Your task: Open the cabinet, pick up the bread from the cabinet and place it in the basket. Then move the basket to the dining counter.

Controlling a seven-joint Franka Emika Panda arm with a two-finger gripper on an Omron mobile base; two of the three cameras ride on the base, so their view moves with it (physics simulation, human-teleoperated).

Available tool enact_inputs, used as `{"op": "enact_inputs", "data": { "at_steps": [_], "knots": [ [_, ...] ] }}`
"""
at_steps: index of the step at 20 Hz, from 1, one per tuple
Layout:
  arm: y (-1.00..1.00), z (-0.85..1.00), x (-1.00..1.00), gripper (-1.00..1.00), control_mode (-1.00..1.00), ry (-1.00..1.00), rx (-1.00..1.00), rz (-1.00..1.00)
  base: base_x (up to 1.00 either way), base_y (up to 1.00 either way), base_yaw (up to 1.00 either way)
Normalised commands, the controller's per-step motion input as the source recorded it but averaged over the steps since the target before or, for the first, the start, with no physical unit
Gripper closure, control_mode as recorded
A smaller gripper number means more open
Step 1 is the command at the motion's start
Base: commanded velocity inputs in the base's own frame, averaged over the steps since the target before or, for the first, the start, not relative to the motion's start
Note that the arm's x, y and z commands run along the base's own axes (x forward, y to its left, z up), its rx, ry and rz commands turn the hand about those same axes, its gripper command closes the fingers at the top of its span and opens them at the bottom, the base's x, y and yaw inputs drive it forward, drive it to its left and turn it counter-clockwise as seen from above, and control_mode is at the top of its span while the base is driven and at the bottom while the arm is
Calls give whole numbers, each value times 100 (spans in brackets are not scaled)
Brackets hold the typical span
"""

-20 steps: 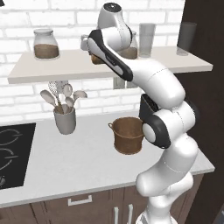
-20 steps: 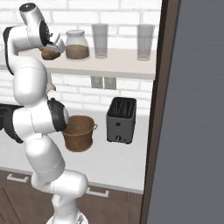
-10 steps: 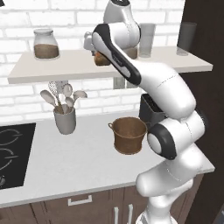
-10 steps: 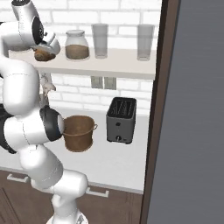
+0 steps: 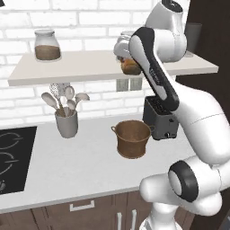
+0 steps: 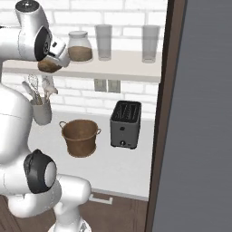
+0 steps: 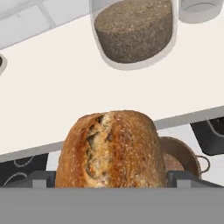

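Observation:
My gripper [image 7: 112,177] is shut on the bread [image 7: 111,148], a rounded golden-brown loaf with a cracked crust. The fingertips [image 7: 41,178] press on its two sides. In the left base view the bread [image 5: 130,66] hangs at the front edge of the pale cabinet shelf [image 5: 81,69], off its surface. The brown basket [image 5: 132,138] stands on the grey worktop below, a little nearer the camera than the loaf. In the right base view the bread [image 6: 49,66] is above and left of the basket [image 6: 80,137]. The basket rim [image 7: 183,153] shows behind the loaf.
A glass jar [image 6: 79,46] of brown filling and two tumblers [image 6: 103,41] stand on the shelf, with another jar [image 5: 46,45] at its left. A black toaster [image 5: 159,119] sits right of the basket, a utensil cup [image 5: 66,123] to its left, then a cooktop [image 5: 11,157]. A dark tall panel [image 6: 199,113] bounds the right.
The arm has swung to the right along the shelf, carrying the bread off the plank and slightly down to its front edge. Basket and jars have not moved.

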Motion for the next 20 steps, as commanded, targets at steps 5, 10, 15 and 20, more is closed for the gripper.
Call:
{"op": "enact_inputs", "data": {
  "at_steps": [5,10,15,20],
  "knots": [
    [-54,1,-100,100,-100,7,10,0,0,0,0],
    [-13,-4,-100,100,-100,12,9,0,0,0,0],
    [0,-40,-100,100,-100,17,7,0,0,0,0],
    [-1,-99,-70,100,-100,16,1,-8,0,0,0]
  ]
}}
